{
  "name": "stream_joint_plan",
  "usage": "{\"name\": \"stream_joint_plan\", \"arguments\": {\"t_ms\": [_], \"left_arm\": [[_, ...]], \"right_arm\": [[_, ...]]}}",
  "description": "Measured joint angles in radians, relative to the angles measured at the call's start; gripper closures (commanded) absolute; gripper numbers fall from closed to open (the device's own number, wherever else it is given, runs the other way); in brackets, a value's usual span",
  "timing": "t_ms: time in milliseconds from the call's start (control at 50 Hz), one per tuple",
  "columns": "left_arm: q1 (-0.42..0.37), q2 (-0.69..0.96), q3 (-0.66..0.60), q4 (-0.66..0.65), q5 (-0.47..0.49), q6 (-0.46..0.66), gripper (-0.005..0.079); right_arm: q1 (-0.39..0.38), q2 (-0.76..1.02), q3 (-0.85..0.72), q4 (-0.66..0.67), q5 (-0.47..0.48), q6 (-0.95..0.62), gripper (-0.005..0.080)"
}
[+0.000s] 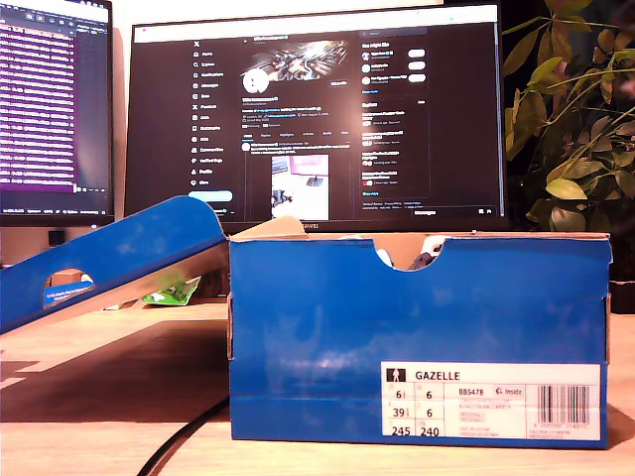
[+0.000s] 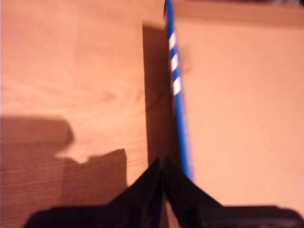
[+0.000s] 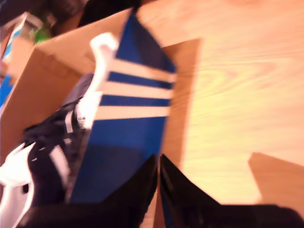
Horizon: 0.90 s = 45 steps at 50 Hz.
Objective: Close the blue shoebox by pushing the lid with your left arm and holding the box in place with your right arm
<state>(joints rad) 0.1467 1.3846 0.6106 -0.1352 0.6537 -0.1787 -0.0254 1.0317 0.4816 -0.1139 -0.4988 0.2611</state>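
- Shoebox (image 1: 417, 337) stands on the table (image 1: 99, 397), lid (image 1: 109, 258) flung open toward the exterior view's left.
- My first gripper (image 2: 163, 166) and my second gripper (image 3: 158, 161): jaws pinched together, empty.
- Risk: unbraced, the box could skid; the shoe (image 3: 42, 156) poking up may jam the lid.

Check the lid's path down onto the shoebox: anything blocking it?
Nothing visible blocks it. The lid tilts open on the exterior view's left of the shoebox. A dark shoe lies inside; only a bit shows in the front notch, near rim level.
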Motion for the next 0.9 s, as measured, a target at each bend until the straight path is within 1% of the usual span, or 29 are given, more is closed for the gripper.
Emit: {"name": "stream_joint_plan", "arguments": {"t_ms": [240,360,440,580,700,840,860,900], "left_arm": [[0.005,0.082,0.003,-0.026,0.024,0.023,0.0761],[0.005,0.108,0.003,-0.045,0.085,0.023,0.0761],[0.005,0.126,0.003,-0.056,0.146,0.023,0.0761],[0.006,0.129,0.003,-0.066,0.237,0.023,0.0761],[0.013,0.129,0.01,-0.068,0.286,0.021,0.0761],[0.011,0.129,0.072,-0.085,0.349,0.005,0.0761],[0.011,0.129,0.086,-0.095,0.381,0.005,0.0761],[0.011,0.129,0.115,-0.106,0.415,0.003,0.0761]], "right_arm": [[0.109,0.124,0.006,0.069,-0.007,0.0,0.0762],[0.154,0.173,0.006,0.107,-0.007,0.0,0.0762],[0.172,0.197,0.006,0.131,-0.007,0.001,0.0762],[0.179,0.214,0.006,0.158,-0.007,0.003,0.0762],[0.179,0.214,0.006,0.167,-0.006,0.003,0.0762],[0.179,0.214,0.006,0.167,-0.005,0.003,0.0762],[0.179,0.214,0.006,0.167,-0.005,0.003,0.0762],[0.179,0.214,0.006,0.167,-0.006,0.003,0.0762]]}}
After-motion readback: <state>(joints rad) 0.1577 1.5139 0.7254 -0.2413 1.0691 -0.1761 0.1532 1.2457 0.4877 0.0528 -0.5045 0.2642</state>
